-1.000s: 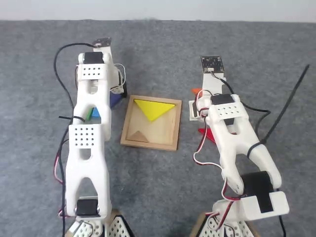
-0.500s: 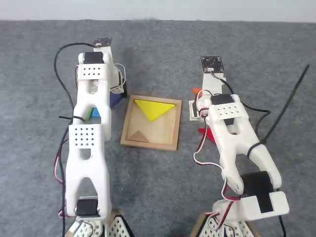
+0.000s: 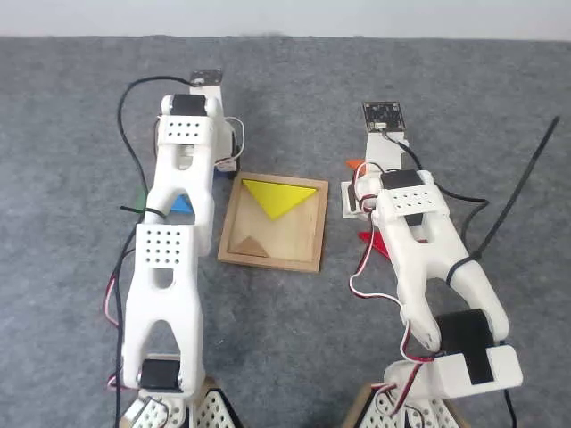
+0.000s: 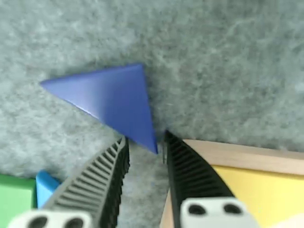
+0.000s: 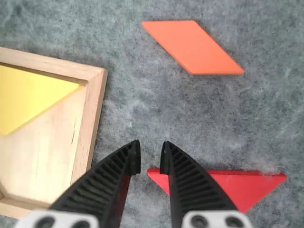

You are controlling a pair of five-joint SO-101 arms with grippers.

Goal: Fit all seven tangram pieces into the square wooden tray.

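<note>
The square wooden tray lies between the arms. It holds a yellow triangle at its far side and a small brownish triangle near the front. My left gripper is at the tray's far left corner, closing on a corner of the dark blue triangle. My right gripper hangs just right of the tray rim, narrowly open and holding nothing. The tip of the red triangle lies beside its fingers. An orange parallelogram lies farther off.
A light blue piece and a green piece lie left of the tray, mostly under the left arm. The red triangle and the orange piece peek out beside the right arm. Grey felt covers the table.
The left arm has swung right, toward the tray's far left corner, and now covers the spot where the dark blue piece showed. The right arm has not moved.
</note>
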